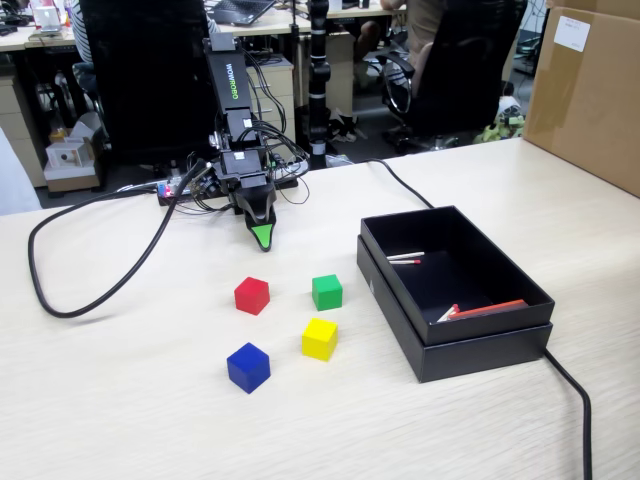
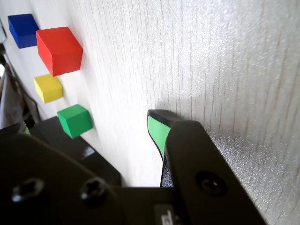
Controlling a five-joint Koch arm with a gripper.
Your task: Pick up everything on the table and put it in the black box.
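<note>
In the fixed view the arm folds down at the back of the table [image 1: 150,400], its gripper [image 1: 262,237] pointing at the wood with a green-lined tip just above or on the surface; only one tip shows here, so how far the jaws are parted cannot be told, and nothing is held between them. In front of it, apart from the tip, lie four cubes in a loose cluster: the red cube [image 1: 252,295] nearest the gripper, the green cube [image 1: 327,291] to its right, the yellow cube [image 1: 319,338] below the green one, and the blue cube [image 1: 248,367] closest to the camera. The black box [image 1: 480,345] stands to the right of the cubes, open on top, with a few thin red-and-white pieces inside. A thick black cable [image 1: 95,290] loops across the left of the table. In the wrist view, which lies on its side, a single green-faced fingertip [image 2: 157,131] sits close to the pale wood [image 2: 234,70], casting a shadow on it, touching no cube; the second jaw is not clearly seen. The blue cube [image 2: 23,30], red cube [image 2: 59,50], yellow cube [image 2: 48,87] and green cube [image 2: 74,120] line the left edge.
</note>
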